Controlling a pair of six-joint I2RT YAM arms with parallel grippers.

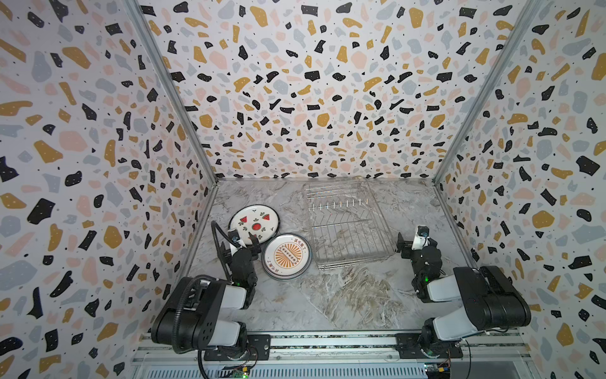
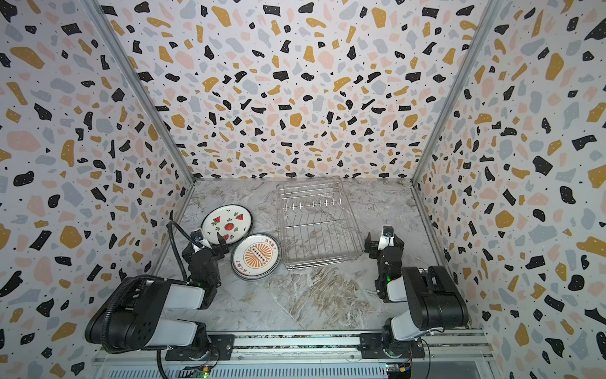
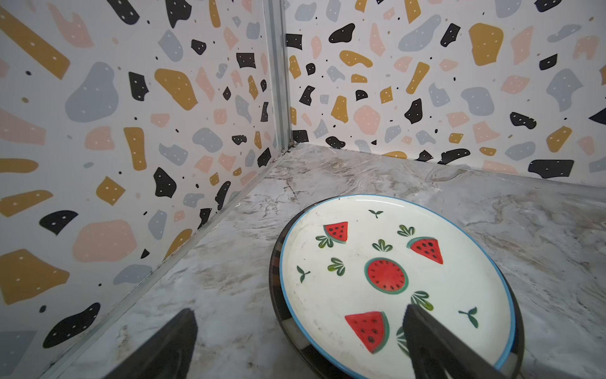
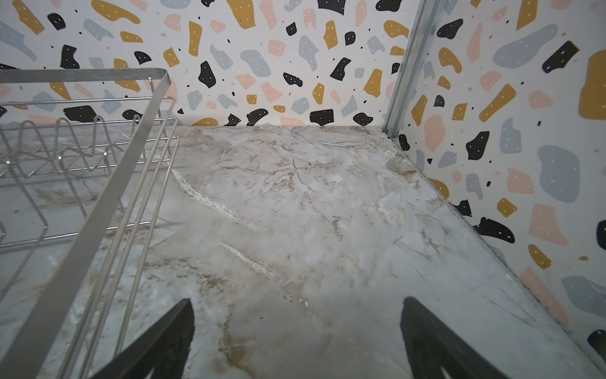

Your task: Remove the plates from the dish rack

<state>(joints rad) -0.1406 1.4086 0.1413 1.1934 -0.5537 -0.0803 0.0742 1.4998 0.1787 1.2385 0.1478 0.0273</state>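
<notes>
Left end effector (image 3: 298,320) jaws wide apart, gripping nothing. One finger (image 3: 436,344) over near part of watermelon plate (image 1: 254,223), other over bare counter (image 1: 344,302). Right end effector (image 4: 295,311) likewise spread and empty, low over counter just right of dish rack (image 1: 355,260). Plates out of rack, in two flat stacks on counter to its left. Sunburst plate (image 1: 287,256) just beside rack's near-left corner, watermelon plate farther left and slightly back.

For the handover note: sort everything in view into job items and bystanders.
Job: dish rack, empty; watermelon plate and sunburst plate, each with more plate under it; left gripper and right gripper, both open.
Bystanders: marble tabletop; terrazzo-print walls.
</notes>
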